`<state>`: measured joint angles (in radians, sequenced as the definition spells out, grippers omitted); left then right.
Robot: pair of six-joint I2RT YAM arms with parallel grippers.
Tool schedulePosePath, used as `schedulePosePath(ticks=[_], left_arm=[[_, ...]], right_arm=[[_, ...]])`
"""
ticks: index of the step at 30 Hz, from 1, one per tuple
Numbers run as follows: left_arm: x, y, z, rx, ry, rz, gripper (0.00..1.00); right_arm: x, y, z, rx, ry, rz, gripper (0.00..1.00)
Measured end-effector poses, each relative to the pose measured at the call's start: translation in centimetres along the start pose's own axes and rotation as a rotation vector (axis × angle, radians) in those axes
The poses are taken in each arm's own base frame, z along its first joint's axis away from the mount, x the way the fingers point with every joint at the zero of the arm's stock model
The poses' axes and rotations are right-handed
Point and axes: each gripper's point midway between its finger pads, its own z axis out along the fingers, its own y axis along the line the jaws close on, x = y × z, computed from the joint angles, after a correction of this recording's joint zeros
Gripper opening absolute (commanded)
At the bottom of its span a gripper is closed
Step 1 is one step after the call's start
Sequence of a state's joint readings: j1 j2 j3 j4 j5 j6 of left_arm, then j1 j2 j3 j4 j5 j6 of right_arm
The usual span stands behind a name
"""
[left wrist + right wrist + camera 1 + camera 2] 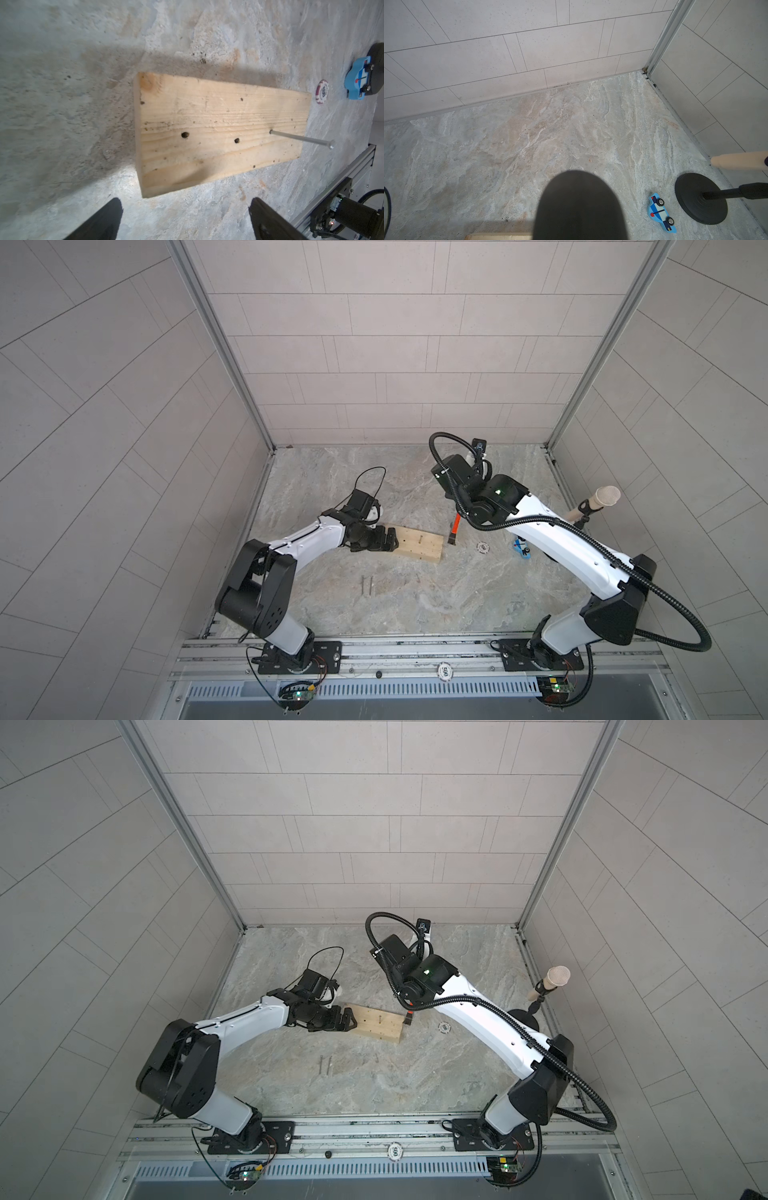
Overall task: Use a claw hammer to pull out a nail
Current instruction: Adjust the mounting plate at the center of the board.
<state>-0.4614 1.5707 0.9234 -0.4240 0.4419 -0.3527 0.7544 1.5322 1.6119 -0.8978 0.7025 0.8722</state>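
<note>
Top views overhead, near-identical. Left wrist close over plank (207,116); right wrist toward far corner (646,71).

Blue toy car (661,214) on the desk (529,135) just beside the mic stand (689,199) base, poker chip (482,547) between the plank and the car, beige mic (604,497) clipped tilted atop the stand

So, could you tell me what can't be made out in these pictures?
Claw hammer: head hidden under the right arm's wrist in both top views; only shaft and black end show.
Right gripper: hidden under its arm in both top views; the right wrist view gives only a dark blur.
Two loose nails: too small in both top views to tell straight from bent.
</note>
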Motion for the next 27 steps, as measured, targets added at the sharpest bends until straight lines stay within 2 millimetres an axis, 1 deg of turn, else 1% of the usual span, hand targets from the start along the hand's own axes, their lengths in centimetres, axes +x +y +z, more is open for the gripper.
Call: schedulePosePath(ticks=[4,13,20,27], left_arm=[[0.2,-0.4,0.2,-0.004,0.016,0.019,1.0],[0.5,0.3,0.7,-0.033,0.041,0.008,0.99],[0.8,0.3,1.1,-0.029,0.056,-0.001,0.99],[0.1,-0.7,1.2,0.024,0.035,-0.007,0.98]], right_arm=[[0.3,0.2,0.3,0.007,0.005,-0.01,0.0],[0.4,0.0,0.6,0.016,0.0,-0.015,0.0],[0.4,-0.2,0.7,0.021,-0.001,-0.015,0.0],[0.3,-0.9,1.3,0.034,0.005,-0.017,0.0]])
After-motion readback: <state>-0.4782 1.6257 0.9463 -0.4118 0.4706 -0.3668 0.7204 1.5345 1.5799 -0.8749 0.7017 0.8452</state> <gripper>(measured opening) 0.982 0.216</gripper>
